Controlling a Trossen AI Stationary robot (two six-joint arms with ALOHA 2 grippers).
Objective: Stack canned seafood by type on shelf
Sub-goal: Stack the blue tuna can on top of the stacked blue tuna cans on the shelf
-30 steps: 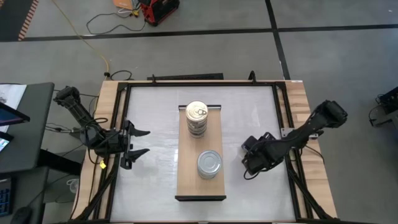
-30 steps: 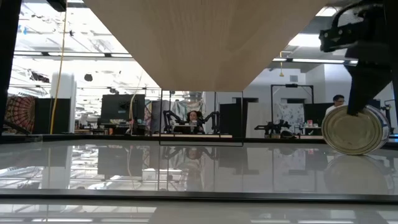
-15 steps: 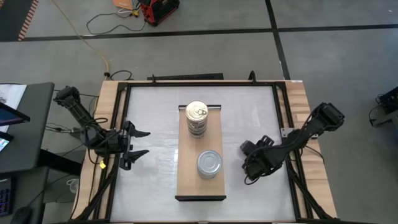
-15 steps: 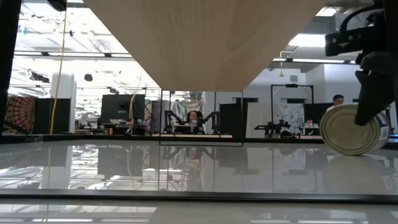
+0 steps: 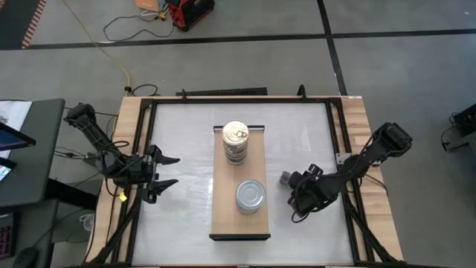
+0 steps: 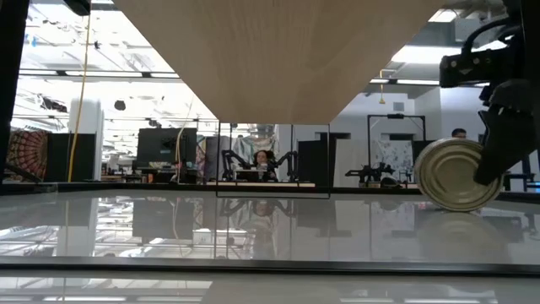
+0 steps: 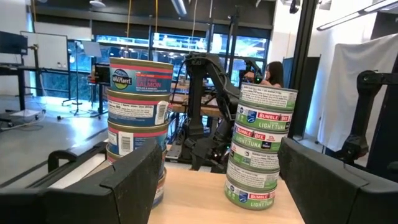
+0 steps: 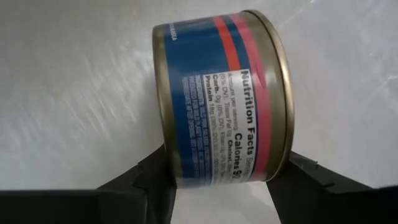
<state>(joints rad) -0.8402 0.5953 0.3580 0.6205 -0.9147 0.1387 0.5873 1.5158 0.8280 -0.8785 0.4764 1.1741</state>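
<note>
Tabletop: nearly cleared. Shelf sits between the two hands and carries both sorted stacks: salmon stack (gold pull-tab top) and light tuna stack (plain silver lid).

Judged remaining: one loose can, blue and red label, lying on its side off the shelf, between the right hand's fingers. Fingers flank the can's flat ends; firm grip cannot be told.

Left hand wide open, empty, waiting opposite the shelf.
</note>
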